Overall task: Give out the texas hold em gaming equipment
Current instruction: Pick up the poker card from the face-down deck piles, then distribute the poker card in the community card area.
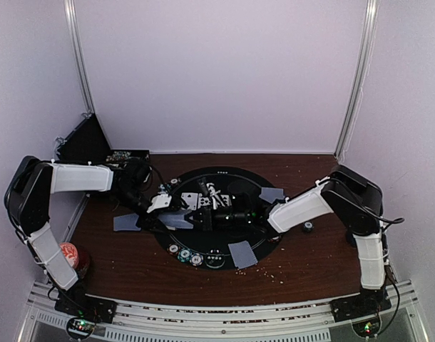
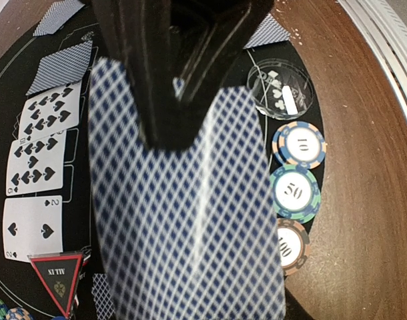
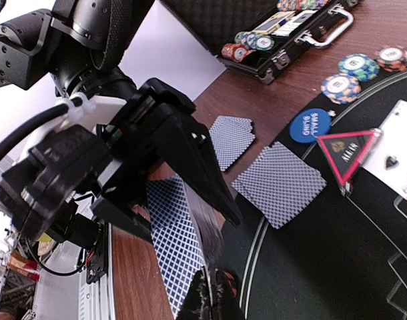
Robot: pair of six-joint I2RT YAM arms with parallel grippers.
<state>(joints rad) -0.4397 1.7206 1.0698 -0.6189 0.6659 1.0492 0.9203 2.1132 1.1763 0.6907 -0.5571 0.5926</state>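
Card, gripped, between chips and face-up spades.

Blue-backed card pinched in my grip.
3 spade cards face-up; 3 striped chips in row; red triangle marker flat.

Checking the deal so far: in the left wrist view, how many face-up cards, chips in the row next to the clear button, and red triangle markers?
Face-up cards: 3
Chips in that row: 3
Red triangle markers: 1
Total: 7
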